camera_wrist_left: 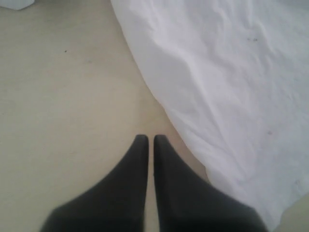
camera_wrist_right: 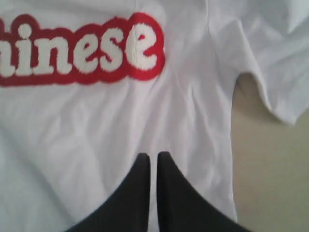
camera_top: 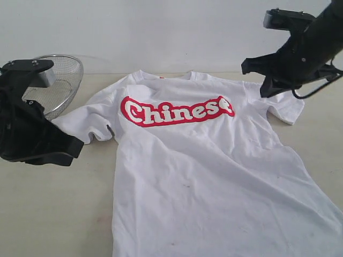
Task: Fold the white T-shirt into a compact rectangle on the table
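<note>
Now | left end effector (camera_wrist_left: 150, 139) closed, empty | right end effector (camera_wrist_right: 153, 157) closed, empty

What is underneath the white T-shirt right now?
The white T-shirt lies spread out, lettering up, on the pale table, which shows around its edges. Whatever is beneath the cloth itself is covered and cannot be seen.
</note>
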{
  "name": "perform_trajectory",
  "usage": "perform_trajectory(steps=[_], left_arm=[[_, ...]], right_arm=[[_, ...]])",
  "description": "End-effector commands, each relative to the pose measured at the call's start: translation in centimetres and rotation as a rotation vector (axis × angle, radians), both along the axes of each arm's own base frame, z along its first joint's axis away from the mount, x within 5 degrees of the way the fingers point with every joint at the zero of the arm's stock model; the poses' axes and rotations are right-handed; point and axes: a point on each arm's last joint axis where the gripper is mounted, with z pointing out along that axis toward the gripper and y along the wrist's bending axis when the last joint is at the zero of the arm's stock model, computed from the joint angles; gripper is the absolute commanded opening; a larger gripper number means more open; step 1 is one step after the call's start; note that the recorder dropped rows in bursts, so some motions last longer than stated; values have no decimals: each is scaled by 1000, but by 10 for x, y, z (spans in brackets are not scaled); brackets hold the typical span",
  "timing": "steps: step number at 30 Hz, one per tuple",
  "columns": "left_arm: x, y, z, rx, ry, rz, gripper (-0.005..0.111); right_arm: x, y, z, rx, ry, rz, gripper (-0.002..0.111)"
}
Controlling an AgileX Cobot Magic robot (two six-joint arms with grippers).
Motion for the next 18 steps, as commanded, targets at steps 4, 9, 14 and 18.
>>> perform_trajectory(steps=[4,9,14,18], left_arm=[[-2,0,0,3,6,-5,4],[-2,0,0,3,6,-5,4],[-2,0,0,3,6,-5,4],[-2,0,0,3,6,-5,4]], right_arm=[[83,-17,-15,2,-21,-2,0],[130,-22,-29,-4,-27,14,0],[157,-26,-55,3,-56,-20,0],[155,-30,-83,-40,38,-3,0]])
